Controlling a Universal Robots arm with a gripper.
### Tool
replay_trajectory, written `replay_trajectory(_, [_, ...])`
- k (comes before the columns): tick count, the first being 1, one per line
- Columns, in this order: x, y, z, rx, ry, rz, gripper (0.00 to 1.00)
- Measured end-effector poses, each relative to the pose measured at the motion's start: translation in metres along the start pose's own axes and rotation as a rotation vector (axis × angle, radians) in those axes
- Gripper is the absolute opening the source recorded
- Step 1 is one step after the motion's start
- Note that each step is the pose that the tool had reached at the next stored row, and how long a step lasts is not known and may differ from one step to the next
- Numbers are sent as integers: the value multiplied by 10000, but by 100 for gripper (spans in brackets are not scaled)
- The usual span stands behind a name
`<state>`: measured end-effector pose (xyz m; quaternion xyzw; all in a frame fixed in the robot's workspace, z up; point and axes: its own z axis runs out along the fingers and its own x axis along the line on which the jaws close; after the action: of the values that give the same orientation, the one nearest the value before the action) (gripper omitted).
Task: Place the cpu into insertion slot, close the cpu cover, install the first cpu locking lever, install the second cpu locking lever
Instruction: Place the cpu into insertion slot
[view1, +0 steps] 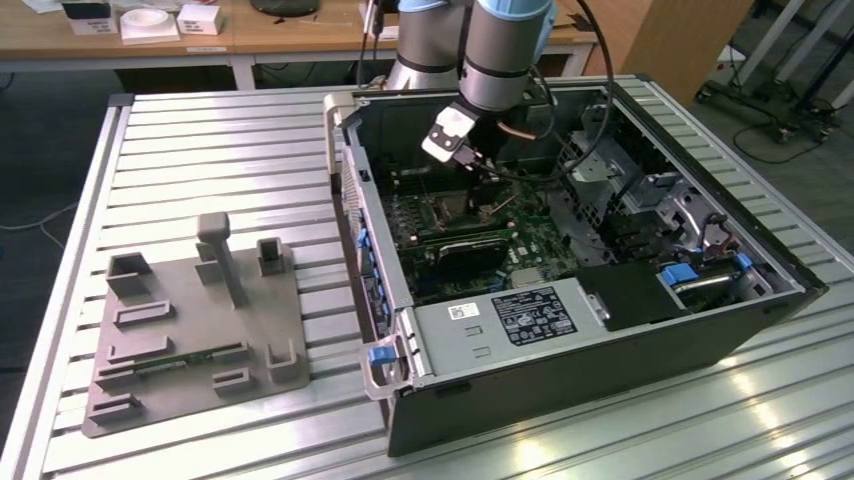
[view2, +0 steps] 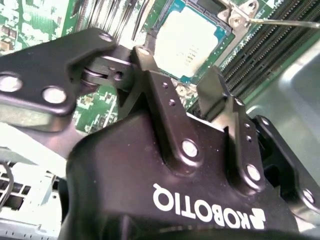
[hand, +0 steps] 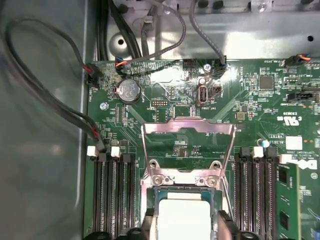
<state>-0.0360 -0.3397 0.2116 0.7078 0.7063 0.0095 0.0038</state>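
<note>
The cpu (hand: 182, 214), a small square chip with a silvery top, lies flat in the insertion slot (hand: 148, 197) on the green motherboard (hand: 260, 115). In the second wrist view the cpu (view2: 187, 42) shows just beyond the black fingers (view2: 167, 100). My gripper (hand: 186, 226) is open, with one fingertip on each side of the chip and a gap between each and the chip. The cpu cover (hand: 187, 126), a silvery frame, stands swung back from the slot on its hinge. A thin wire lever (view2: 285, 22) sticks out beside the slot. In the exterior view my gripper (view1: 451, 150) hangs inside the open computer case.
Long dark memory slots (hand: 112, 195) flank the socket on both sides, and a green memory module (hand: 287, 200) stands in one. A coin battery (hand: 128, 90) and black cables (hand: 75, 115) lie nearby. A grey fixture plate (view1: 187, 320) rests on the slatted table beside the case.
</note>
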Motion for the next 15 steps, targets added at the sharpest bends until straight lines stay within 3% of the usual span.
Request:
replay_trajectory(1, [0, 0, -24, 6, -1, 1, 60])
replay_trajectory(4, [0, 4, -69, 25, -2, -1, 42])
replay_trajectory(8, [1, 4, -78, 32, 1, 0, 30])
replay_trajectory(10, [1, 4, -78, 34, 0, 0, 18])
replay_trajectory(15, [0, 4, -79, 38, -2, 0, 10])
